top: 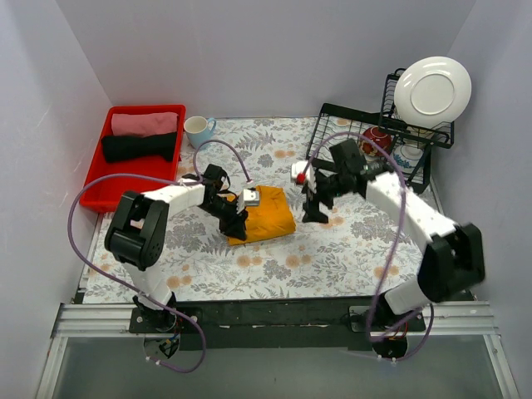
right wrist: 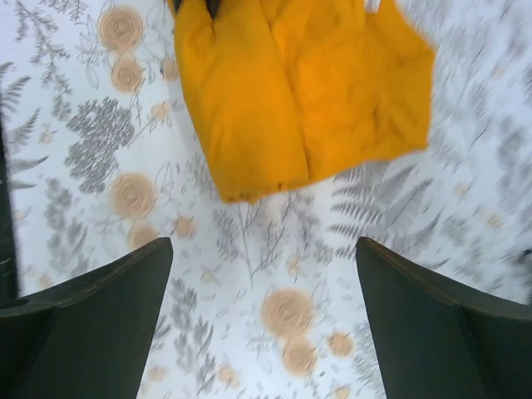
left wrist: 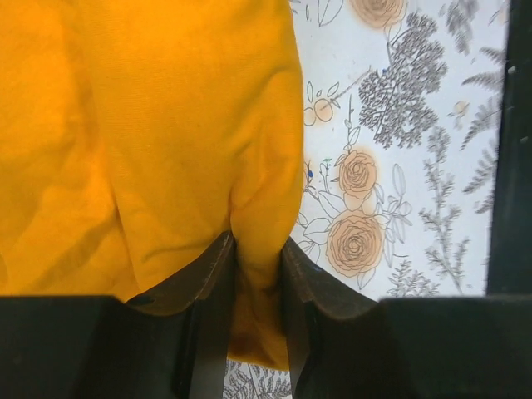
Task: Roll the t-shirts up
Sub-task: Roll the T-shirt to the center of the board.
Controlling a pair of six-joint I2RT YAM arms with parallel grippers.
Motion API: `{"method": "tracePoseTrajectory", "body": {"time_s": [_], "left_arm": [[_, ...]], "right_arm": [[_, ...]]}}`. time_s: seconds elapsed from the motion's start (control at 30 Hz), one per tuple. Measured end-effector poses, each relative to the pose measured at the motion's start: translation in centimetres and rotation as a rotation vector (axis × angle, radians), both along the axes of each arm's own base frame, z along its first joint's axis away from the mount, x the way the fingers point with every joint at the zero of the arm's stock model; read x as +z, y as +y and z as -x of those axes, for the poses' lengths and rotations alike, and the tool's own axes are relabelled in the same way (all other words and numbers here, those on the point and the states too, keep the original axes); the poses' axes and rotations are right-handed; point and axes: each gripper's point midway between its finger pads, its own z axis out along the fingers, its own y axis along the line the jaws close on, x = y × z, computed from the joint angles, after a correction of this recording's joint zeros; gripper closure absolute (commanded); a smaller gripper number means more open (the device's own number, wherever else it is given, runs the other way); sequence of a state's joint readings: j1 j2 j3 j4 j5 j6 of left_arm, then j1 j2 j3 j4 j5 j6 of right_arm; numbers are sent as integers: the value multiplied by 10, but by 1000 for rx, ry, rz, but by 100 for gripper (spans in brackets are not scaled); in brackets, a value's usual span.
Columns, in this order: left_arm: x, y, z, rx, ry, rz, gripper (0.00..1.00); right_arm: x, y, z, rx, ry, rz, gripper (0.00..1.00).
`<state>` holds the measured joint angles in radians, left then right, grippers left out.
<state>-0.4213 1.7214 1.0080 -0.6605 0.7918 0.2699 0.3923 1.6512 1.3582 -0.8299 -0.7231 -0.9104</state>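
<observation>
The orange-yellow t-shirt (top: 268, 214) lies folded into a compact bundle on the flowered table cloth, mid-table. My left gripper (top: 235, 223) is at its left edge, shut on a fold of the t-shirt (left wrist: 258, 241), which fills most of the left wrist view. My right gripper (top: 315, 213) hangs open and empty just right of the bundle, apart from it. The right wrist view shows the t-shirt (right wrist: 299, 91) ahead of the wide-spread fingers (right wrist: 91, 316), with bare cloth between them.
A red tray (top: 104, 179) with a pink and a black rolled garment stands at the back left. A light blue mug (top: 198, 130) stands beside it. A black dish rack (top: 376, 145) with a white plate (top: 432, 90) stands at the back right.
</observation>
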Motion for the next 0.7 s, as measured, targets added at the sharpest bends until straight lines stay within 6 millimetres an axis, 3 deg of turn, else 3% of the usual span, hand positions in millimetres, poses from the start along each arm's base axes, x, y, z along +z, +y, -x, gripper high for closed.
{"method": "tracePoseTrajectory", "body": {"time_s": [0.07, 0.13, 0.2, 0.33, 0.57, 0.63, 0.7], "left_arm": [[3, 1, -1, 25, 103, 31, 76], [6, 1, 1, 34, 180, 54, 76], [11, 0, 7, 33, 239, 67, 76], [18, 0, 15, 32, 332, 89, 76], [24, 10, 8, 86, 414, 121, 75], [25, 12, 5, 100, 433, 133, 75], [25, 14, 5, 110, 451, 139, 75]], "right_arm": [[8, 12, 27, 65, -194, -22, 1], [1, 31, 54, 160, -296, -31, 1], [-14, 49, 66, 230, -342, -27, 1], [-53, 61, 58, 244, -371, 29, 2], [-68, 83, 46, 285, -465, 16, 8], [-76, 88, 44, 302, -478, 12, 12], [-84, 90, 45, 318, -481, 13, 25]]}}
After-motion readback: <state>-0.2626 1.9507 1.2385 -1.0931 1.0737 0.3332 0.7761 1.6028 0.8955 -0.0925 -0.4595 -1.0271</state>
